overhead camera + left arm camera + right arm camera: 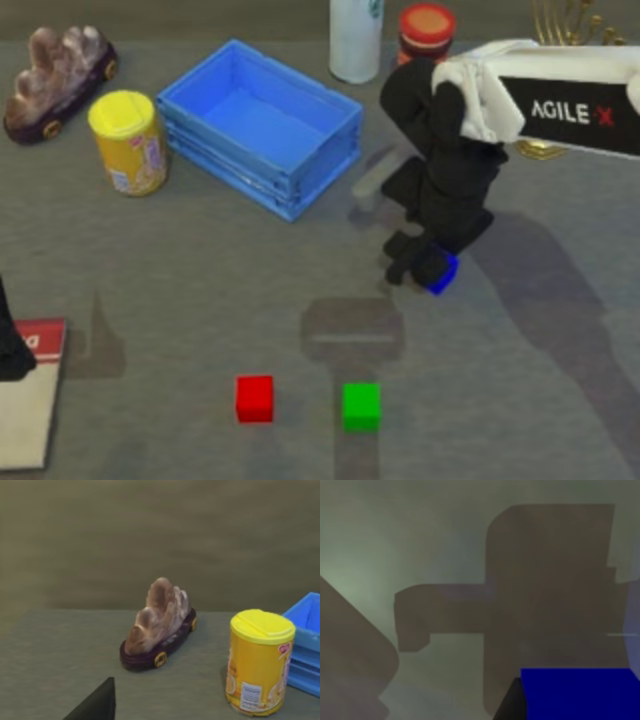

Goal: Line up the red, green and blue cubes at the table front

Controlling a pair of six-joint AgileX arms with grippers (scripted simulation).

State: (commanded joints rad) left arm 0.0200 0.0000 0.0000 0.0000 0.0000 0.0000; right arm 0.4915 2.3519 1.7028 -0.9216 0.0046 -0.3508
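1. The red cube (pixel 254 397) and the green cube (pixel 361 406) already sit side by side at the table (pixel 200 300) front, well in front of the blue crate (pixel 262 124), with a gap between them and roughly level with each other

2. The blue cube (pixel 441 273) is the one left: it sits in the right gripper (pixel 425 265), just off the crate's front right corner and well behind the green cube, with the table's surface close below it in the wrist view, so I judge it still at or near the table

3. The right gripper's jaws are closed on the blue cube; the wrist view shows the cube (pixel 577 692) tight against a dark finger (pixel 512 702)

4. The left arm (pixel 12 340) is parked far from the crate at the table's left edge, beside a red and white card (pixel 35 395); I cannot tell how its jaws stand

5. By my reckoning two thirds of the row is laid; what remains is carrying the blue cube forward and setting it down just beyond the green cube, on the side away from the red one, in line

6. A yellow tub (pixel 127 141) stands just left of the crate, out of the way
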